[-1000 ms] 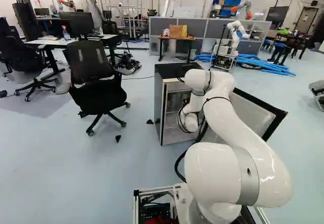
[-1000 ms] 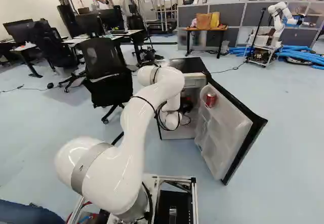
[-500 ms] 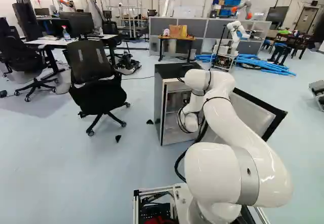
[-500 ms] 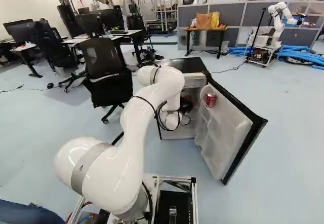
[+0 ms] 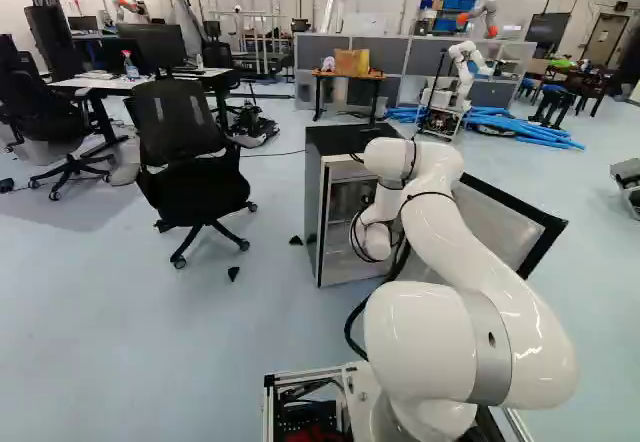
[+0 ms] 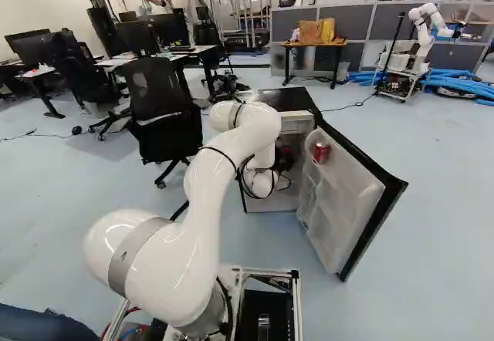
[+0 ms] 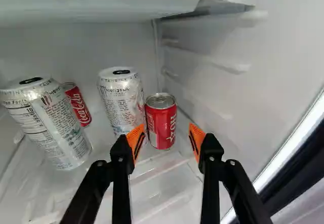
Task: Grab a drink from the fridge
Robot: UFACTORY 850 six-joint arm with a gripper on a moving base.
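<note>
- Claw (image 6: 285, 156) is seen inside the opened fridge (image 6: 282, 99).
- In the wrist view, the claw (image 7: 166, 126) is opened wide, and nothing is gripped by its two fingers.
- Short red can (image 7: 161, 122) is placed upright ahead of the claw, in line with the gap between the fingers.
- Just beside this can, tall silver can (image 7: 120, 101) is placed, ahead of one finger.
- Farther to that same side of the claw, another silver can (image 7: 50, 125) is found; behind it, second red can (image 7: 77, 105) is partly hidden.
- Door can (image 6: 321, 153) is held on the fridge door (image 6: 351, 206), apart from the claw.
</note>
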